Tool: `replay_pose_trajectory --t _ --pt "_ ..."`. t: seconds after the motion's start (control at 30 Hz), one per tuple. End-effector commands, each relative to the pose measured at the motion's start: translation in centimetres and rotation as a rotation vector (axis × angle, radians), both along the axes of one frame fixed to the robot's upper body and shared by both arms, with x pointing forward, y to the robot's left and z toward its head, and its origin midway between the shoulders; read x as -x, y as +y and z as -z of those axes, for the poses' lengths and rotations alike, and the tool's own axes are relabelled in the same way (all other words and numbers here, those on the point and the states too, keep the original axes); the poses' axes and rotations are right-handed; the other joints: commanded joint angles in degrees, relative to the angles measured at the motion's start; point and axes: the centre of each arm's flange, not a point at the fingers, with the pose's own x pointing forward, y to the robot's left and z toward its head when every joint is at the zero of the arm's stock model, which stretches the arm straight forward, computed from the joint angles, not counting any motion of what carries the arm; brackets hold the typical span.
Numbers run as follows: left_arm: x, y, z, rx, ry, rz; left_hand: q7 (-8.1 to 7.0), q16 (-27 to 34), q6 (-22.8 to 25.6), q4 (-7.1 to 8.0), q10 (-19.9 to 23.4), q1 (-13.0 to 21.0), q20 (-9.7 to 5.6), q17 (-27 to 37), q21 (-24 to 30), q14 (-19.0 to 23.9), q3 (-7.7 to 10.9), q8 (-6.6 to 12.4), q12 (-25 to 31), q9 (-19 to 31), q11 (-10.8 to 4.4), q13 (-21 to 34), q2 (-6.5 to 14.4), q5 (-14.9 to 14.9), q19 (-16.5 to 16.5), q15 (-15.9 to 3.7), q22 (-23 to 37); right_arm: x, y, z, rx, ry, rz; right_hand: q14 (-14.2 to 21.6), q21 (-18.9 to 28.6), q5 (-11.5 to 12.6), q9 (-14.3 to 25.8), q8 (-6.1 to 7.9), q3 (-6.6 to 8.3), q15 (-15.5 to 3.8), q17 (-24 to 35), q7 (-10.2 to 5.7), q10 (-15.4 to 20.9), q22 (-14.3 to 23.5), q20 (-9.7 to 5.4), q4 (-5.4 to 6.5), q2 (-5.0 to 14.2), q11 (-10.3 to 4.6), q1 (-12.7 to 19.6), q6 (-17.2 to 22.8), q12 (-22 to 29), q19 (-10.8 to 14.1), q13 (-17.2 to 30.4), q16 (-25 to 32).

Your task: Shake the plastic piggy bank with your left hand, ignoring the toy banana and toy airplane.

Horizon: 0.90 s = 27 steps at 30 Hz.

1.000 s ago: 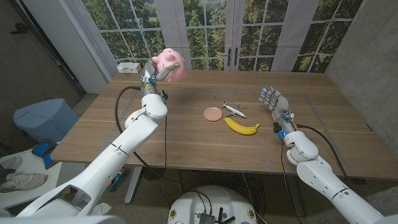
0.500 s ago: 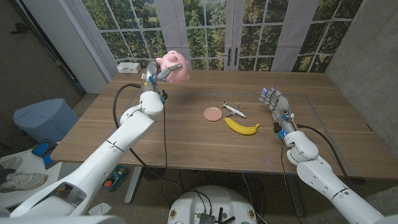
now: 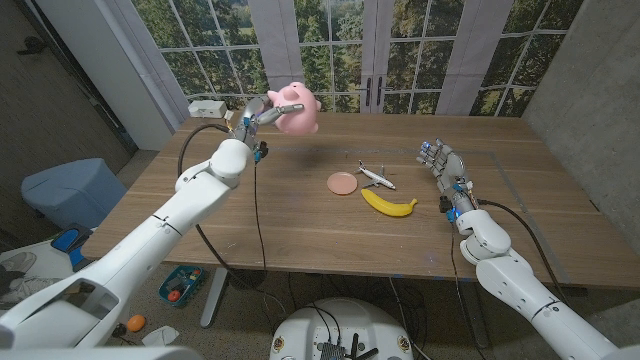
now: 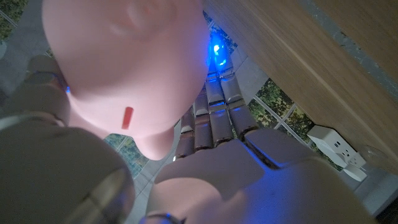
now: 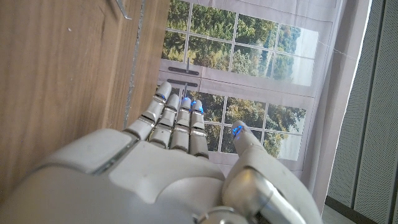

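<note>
The right hand [image 3: 446,172] stood on its edge near the counter's [image 3: 300,235] right side, fingers straight and together, holding nothing. The toy banana [image 3: 389,205] and toy airplane [image 3: 376,177] lay mid-counter, well apart from the task. Farthest off, the left hand [image 3: 256,117] gripped the pink piggy bank [image 3: 297,108], raised clear above the counter's far left, arm stretched forward.

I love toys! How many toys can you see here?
3. The pink piggy bank is held up in the air by the left hand. The toy airplane and toy banana lie side by side mid-table. None seems hidden.
</note>
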Motion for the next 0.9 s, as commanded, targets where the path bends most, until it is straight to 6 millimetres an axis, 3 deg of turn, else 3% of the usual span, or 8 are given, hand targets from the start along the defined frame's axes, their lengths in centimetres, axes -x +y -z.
replay_pose_trajectory --t 0.03,0.5,0.9 --pt "-0.8 0.4 -1.6 -0.107 0.041 0.260 -10.18 0.1 22.5 0.28 26.3 25.2 -5.47 10.8 0.4 19.9 1.58 7.48 -0.1 0.8 -23.57 19.9 25.5 9.9 -3.1 -23.32 0.2 -0.2 0.0 -0.1 0.000 0.002 0.004 0.1 -0.3 0.3 0.2 -0.14 0.16 0.09 0.2 0.00 0.7 0.2 -0.01 -0.54 0.20 -0.11 -0.2 0.5 -0.1 0.6 0.1 -0.1" --pt "-2.0 0.6 -2.4 -0.111 0.158 0.546 -10.02 -0.2 22.4 0.18 26.5 25.3 -5.19 11.2 0.7 19.9 1.69 7.54 -0.5 0.8 -23.44 20.0 25.5 9.9 -3.5 -23.32 0.2 -0.7 0.2 -0.4 0.005 0.000 0.000 0.1 -0.5 0.3 0.2 -0.13 0.15 0.15 0.2 0.01 0.7 0.2 0.03 -0.56 0.20 -0.07 -0.2 0.5 -0.2 0.7 0.1 -0.1" --pt "-2.3 0.5 -2.5 -0.114 0.180 0.588 -10.07 -0.4 22.4 0.20 26.6 25.4 -5.06 11.4 1.0 19.9 1.77 7.63 -0.8 0.7 -23.32 20.3 25.5 10.0 -3.7 -23.31 0.2 -0.8 0.2 -0.6 0.007 0.002 -0.001 0.1 -0.6 0.3 0.2 -0.13 0.14 0.05 0.1 0.03 0.7 0.2 0.00 -0.58 0.21 -0.14 -0.2 0.5 -0.2 0.8 0.1 -0.2"
